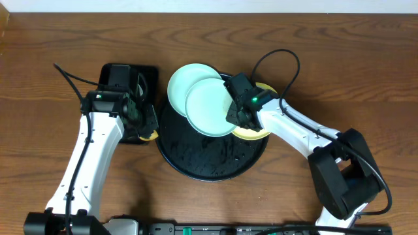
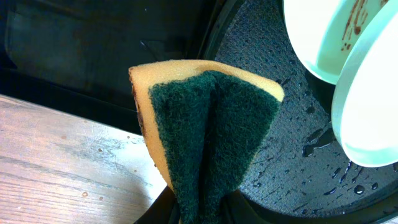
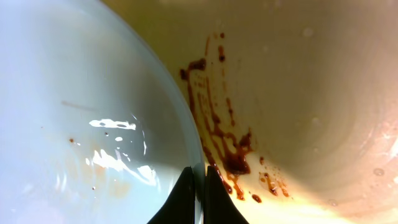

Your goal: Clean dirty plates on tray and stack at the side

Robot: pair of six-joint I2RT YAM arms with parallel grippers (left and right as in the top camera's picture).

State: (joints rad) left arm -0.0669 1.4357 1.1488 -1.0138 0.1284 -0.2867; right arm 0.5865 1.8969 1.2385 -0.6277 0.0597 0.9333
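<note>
The round black tray [image 1: 209,160] lies wet in the middle of the table. Two mint-green plates overlap at its back edge: the rear one [image 1: 185,81] shows brown smears in the left wrist view [image 2: 323,37]. The front one [image 1: 209,108] [image 3: 93,124] is tilted, and my right gripper [image 1: 236,109] [image 3: 199,180] is shut on its right rim. Beneath it, partly off the tray's right side, lies the yellow plate [image 1: 256,132] [image 3: 298,93], streaked with brown sauce. My left gripper [image 1: 147,127] [image 2: 202,208] is shut on a folded yellow-and-green sponge [image 2: 211,137] over the tray's left rim.
A smaller rectangular black tray [image 1: 124,75] [image 2: 93,56] sits left of the round one, under the left arm. Bare wooden table [image 1: 339,65] lies to the right and behind. Water drops cover the round tray's surface [image 2: 292,162].
</note>
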